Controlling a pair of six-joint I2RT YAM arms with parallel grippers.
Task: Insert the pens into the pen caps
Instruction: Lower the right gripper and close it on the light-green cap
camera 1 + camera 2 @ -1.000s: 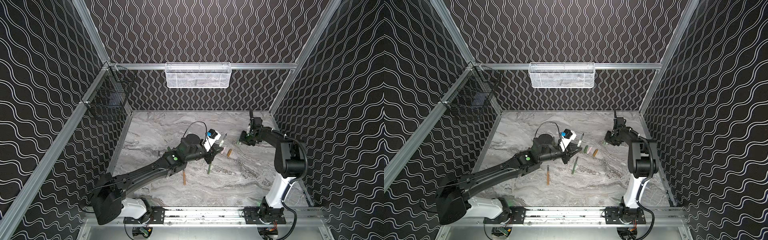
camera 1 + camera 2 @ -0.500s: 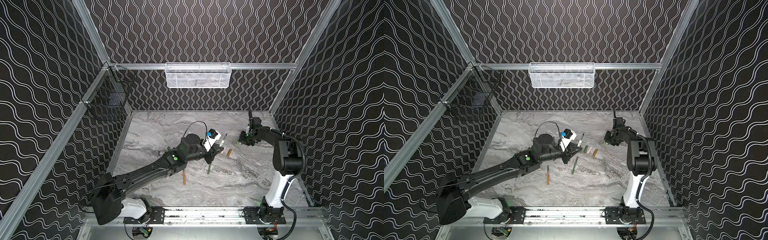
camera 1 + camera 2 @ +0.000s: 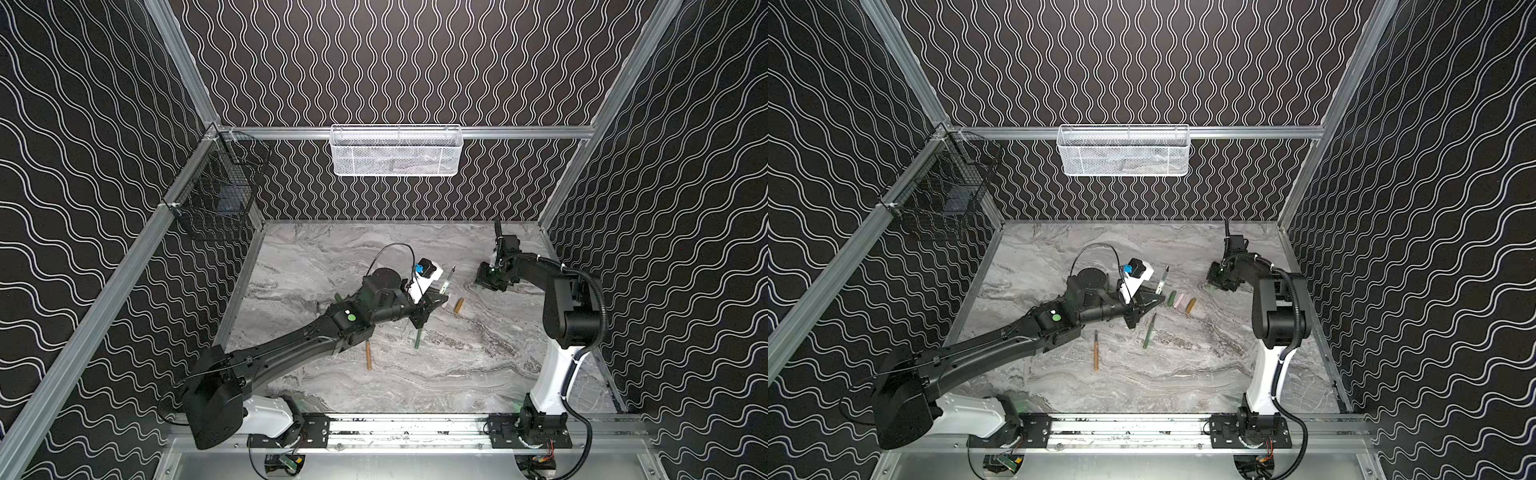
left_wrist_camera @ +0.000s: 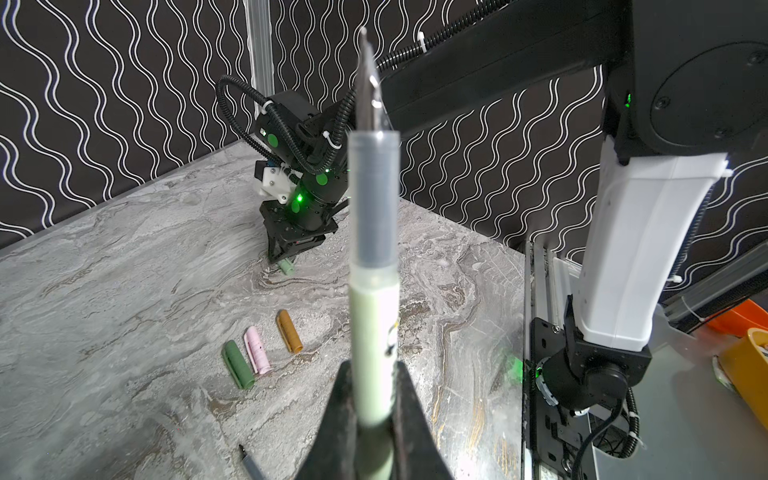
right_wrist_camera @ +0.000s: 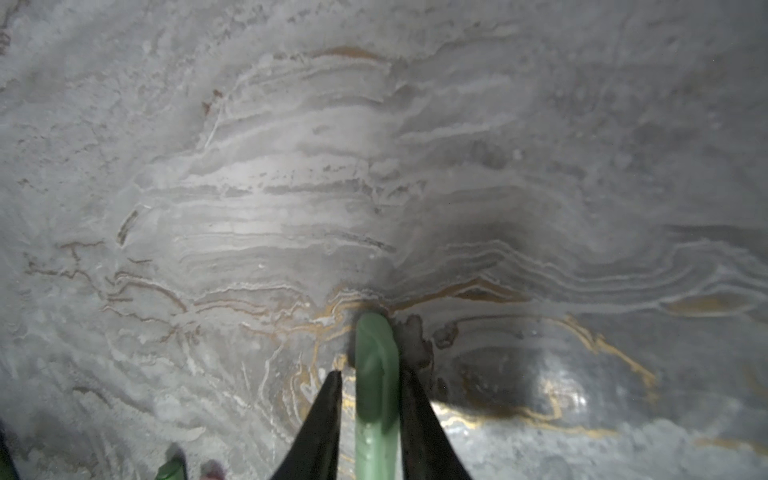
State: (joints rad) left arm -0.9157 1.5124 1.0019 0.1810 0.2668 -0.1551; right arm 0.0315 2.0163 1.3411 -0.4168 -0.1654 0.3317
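Now the left gripper [image 4: 373, 374] clamps the pale green pen [image 4: 374, 316], tip outward; well apart rightward, the right gripper [image 5: 370, 374] holds its part-open fingers around the pale green cap [image 5: 374, 353], lying on the marble table [image 5: 291, 166].

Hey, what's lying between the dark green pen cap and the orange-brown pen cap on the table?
A short pink tube cap lies between the dark green tube cap and the orange-brown tube cap; the left wrist view shows it clearest.
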